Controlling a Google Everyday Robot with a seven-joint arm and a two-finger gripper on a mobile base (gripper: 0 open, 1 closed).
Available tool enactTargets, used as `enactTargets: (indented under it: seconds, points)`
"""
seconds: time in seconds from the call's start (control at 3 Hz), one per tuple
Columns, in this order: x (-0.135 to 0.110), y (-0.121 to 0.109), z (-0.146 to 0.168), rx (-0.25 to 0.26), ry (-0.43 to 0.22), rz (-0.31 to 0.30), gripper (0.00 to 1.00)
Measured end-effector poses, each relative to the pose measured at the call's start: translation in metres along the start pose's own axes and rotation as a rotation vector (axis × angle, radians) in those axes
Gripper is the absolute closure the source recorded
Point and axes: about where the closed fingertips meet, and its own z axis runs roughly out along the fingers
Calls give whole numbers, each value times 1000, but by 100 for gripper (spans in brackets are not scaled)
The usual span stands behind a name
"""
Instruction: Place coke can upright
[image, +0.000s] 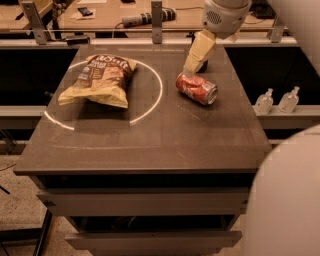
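The coke can (196, 89) lies on its side on the dark table (150, 145), right of centre, with its silver top facing right and towards the front. My gripper (193, 66) hangs from the white wrist at the top and slants down and left. Its tip is just above and behind the can's left end; I cannot tell whether it touches the can. It holds nothing that I can see.
A yellow chip bag (97, 80) lies at the left inside a white circle on the table. A dark can (203, 65) is almost hidden behind the gripper. Two small clear bottles (264, 101) stand on a ledge at the right. My white body (290, 200) fills the lower right.
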Motion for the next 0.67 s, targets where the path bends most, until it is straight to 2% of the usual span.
enactTargets:
  seconds: [0.33,0.67]
  points:
    - [-16,-5,27,-38,18,-29,0]
    - [-26,4,53,-99,29,-59,0]
